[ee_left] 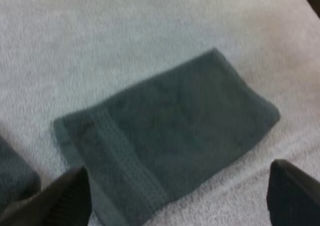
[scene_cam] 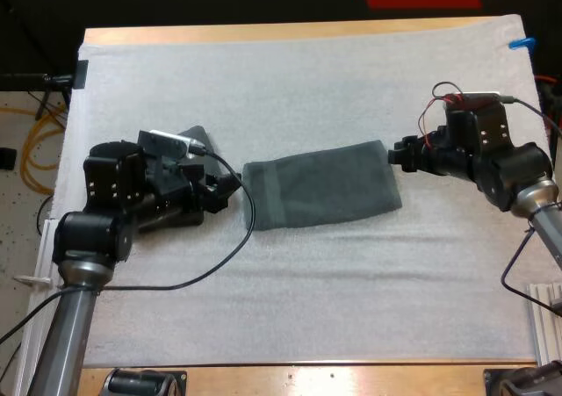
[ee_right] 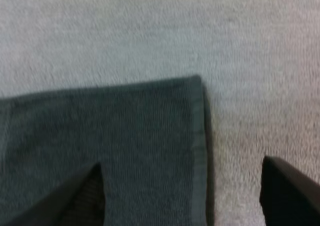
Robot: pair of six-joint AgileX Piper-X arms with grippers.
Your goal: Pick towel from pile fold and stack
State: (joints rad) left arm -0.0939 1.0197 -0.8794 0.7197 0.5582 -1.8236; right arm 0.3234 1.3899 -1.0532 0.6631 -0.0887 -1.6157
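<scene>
High view: a folded dark grey-green towel (scene_cam: 320, 185) lies flat mid-counter (scene_cam: 263, 34) on the white, pebbly mat (scene_cam: 307, 89), between the left claw (scene_cam: 230, 185) and the right claw (scene_cam: 397, 154), both wide open and holding nothing. The soft, rib-hemmed cloth could slide or unfold if a claw pinches only its top layer. A second towel (scene_cam: 200, 136) bunches beside the left arm, toward the counter's left edge.

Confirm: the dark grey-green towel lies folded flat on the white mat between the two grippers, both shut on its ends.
Not shut. The folded dark grey-green towel lies flat on the white mat between the left gripper and right gripper, but both are open, as each wrist view shows.
</scene>
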